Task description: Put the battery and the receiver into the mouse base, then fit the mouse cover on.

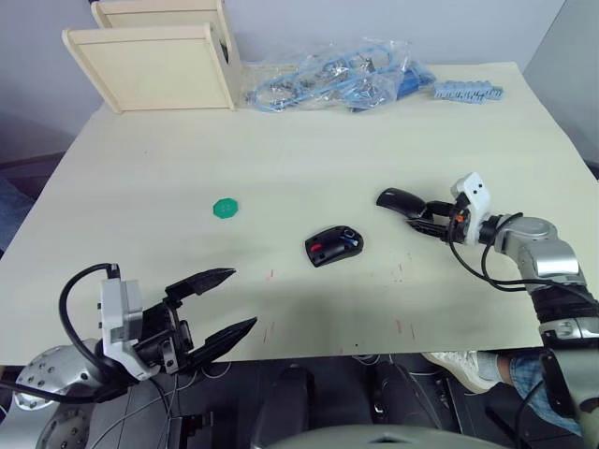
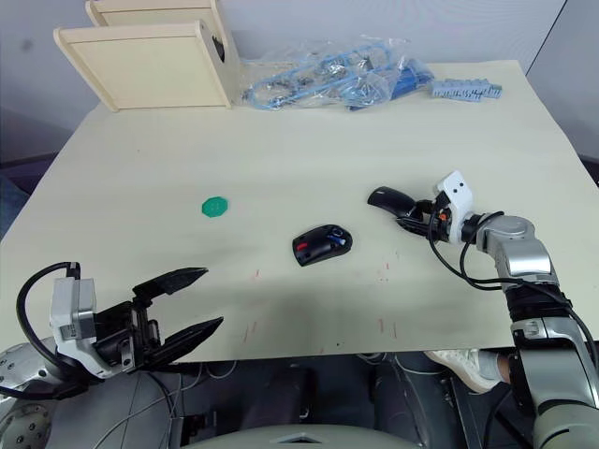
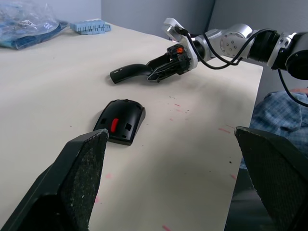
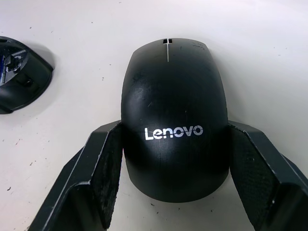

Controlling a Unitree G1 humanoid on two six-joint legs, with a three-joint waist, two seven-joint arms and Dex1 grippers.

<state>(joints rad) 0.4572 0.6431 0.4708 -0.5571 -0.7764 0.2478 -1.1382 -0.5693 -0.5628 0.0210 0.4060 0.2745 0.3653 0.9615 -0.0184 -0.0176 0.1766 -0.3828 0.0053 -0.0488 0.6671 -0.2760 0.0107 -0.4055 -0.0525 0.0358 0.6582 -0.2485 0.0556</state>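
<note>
Mouse cover: right claw clamps its sides; wrist view reads "Lenovo".
Mouse base: mid-bench, blue battery inside.
Left claw: wide, holding zilch.

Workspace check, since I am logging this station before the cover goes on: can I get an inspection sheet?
Surface: pale table, small red marks near the front edge.
Job's things: mouse base open at centre, blue battery seated inside; receiver not discernible. Mouse cover is clamped in the right gripper, to the base's right.
Clutter: green disc; plastic bag of blue parts; blue strip; wooden box at the far left corner.
Grippers: left gripper open over the front edge, empty. Right gripper jaws clamp the cover by its sides.
Cables: black leads on both wrists.
Surroundings: grey wall.
</note>
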